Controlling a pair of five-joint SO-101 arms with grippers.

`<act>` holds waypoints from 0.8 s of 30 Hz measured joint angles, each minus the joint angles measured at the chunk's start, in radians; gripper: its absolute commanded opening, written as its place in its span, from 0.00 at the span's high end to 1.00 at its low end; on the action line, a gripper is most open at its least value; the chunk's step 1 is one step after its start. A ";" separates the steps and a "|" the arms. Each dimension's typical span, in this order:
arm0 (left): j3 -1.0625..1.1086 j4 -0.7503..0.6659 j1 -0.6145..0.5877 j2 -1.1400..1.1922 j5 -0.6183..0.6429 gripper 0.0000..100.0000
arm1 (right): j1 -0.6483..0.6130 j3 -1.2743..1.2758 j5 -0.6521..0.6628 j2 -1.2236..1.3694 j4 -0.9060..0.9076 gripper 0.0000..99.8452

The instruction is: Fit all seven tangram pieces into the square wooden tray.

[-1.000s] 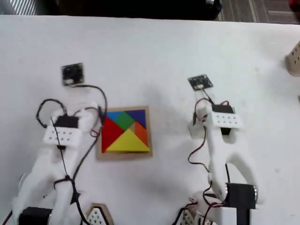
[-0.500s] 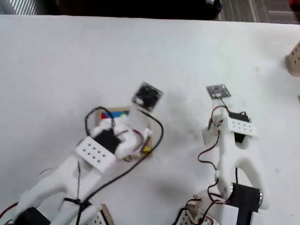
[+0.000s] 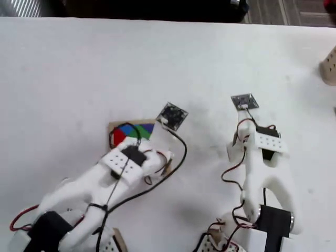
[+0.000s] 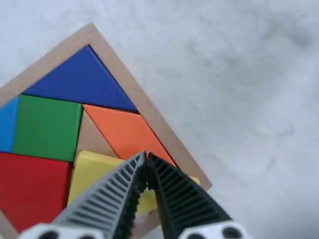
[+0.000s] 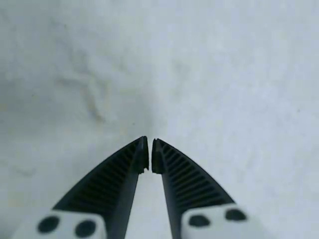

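Note:
The square wooden tray holds a dark blue triangle, a green square, an orange parallelogram, a yellow piece, a red piece and a sliver of light blue. A small tan triangle lies between green, orange and yellow; I cannot tell whether it is a piece or bare tray. My left gripper is shut, its tips over the yellow and orange pieces. From above, the left arm lies across the tray. My right gripper is shut over bare table.
The right arm stands apart to the right of the tray on the white table. A pale perforated object sits at the far right edge. Perforated wooden bases show at the near edge.
The left arm has swung right and now lies across the tray, covering most of it. The right arm shifted slightly right, then stayed put.

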 measured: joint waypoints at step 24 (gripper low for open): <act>-0.127 0.196 -0.282 0.009 0.000 0.98 | 0.000 0.000 0.002 -0.002 0.000 0.98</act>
